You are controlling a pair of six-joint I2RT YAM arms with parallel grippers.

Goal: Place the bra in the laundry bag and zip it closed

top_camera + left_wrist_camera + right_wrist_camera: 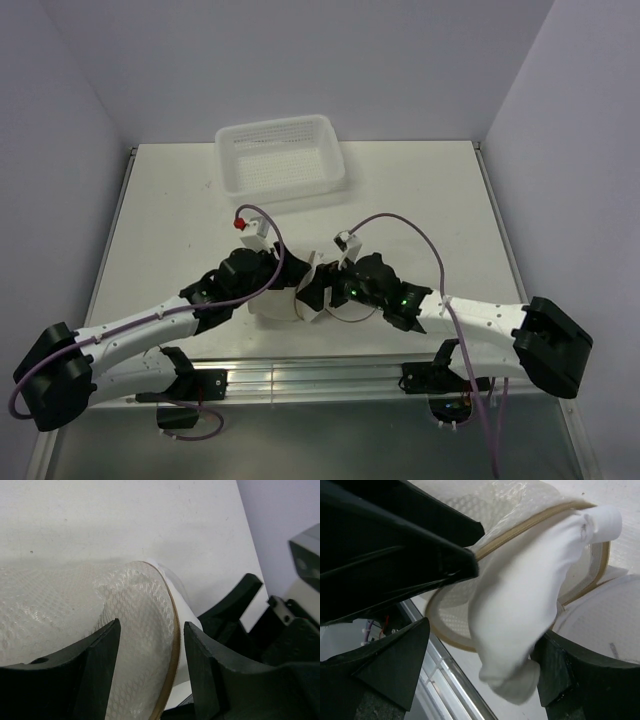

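Left gripper (152, 630): jaws parted, straddling a tan rim with mesh between them; no pinch visible.

Laundry bag (135, 610): pale mesh, owner of that rim. It lies at the near edge of the table (160, 200), between the two grippers, mouth gaping toward the right arm. Zip pull not visible.

Bra (520, 610): white, soft. One part is inside the mouth; a thick fold hangs out over the rim.

Right gripper (485, 630): jaws wide, one on each side of the hanging fold, not closed on it.

Basket (280, 155): white, perforated, far side of the table, well apart.

Step in hand, by judgement: loading, unfinished; zipping not begun.

Next move calls for pushing the loose fold past the rim while the rim is steadied, so no cloth lies in the zip's path.
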